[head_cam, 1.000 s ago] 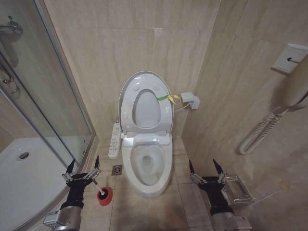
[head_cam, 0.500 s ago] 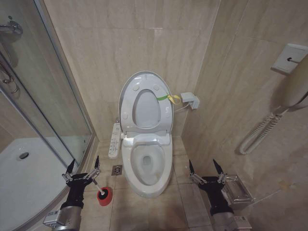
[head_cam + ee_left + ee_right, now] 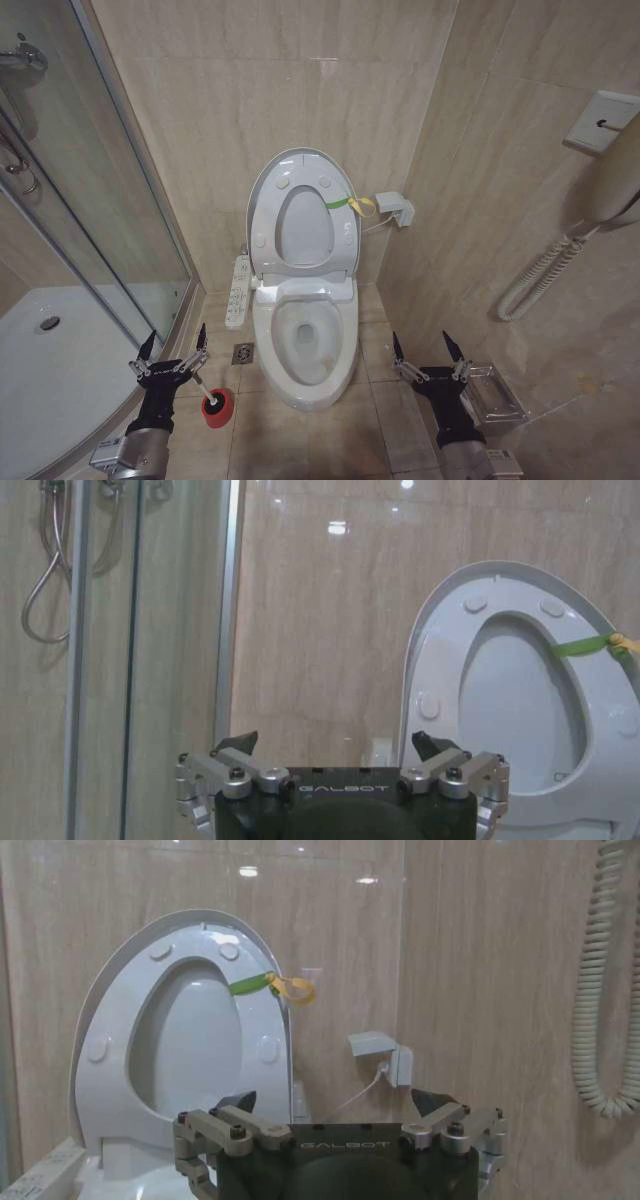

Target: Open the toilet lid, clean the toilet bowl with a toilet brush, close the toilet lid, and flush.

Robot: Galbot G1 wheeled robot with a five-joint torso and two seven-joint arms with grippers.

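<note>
1. The white ceramic oval toilet bowl (image 3: 303, 345) stands on the tiled floor against the beige back wall, uncovered, with a white button strip (image 3: 238, 291) on its side nearest the glass shower enclosure (image 3: 70, 230).
2. The large white glossy oval plastic toilet lid (image 3: 303, 212) stands upright behind the bowl, leaning on the wall with the ring-shaped seat raised against it; a yellow-green band (image 3: 345, 203) is tied at its edge.
3. The left gripper (image 3: 172, 352) hovers low beside the bowl on the shower side, jaws spread and empty.
4. The right gripper (image 3: 425, 356) hovers low on the bowl's opposite side, jaws likewise spread and empty.
5. The toilet brush with its thin white stick handle (image 3: 203, 390) stands in a small red round cup holder (image 3: 217, 407) on the floor, between the left gripper and the bowl.
</note>
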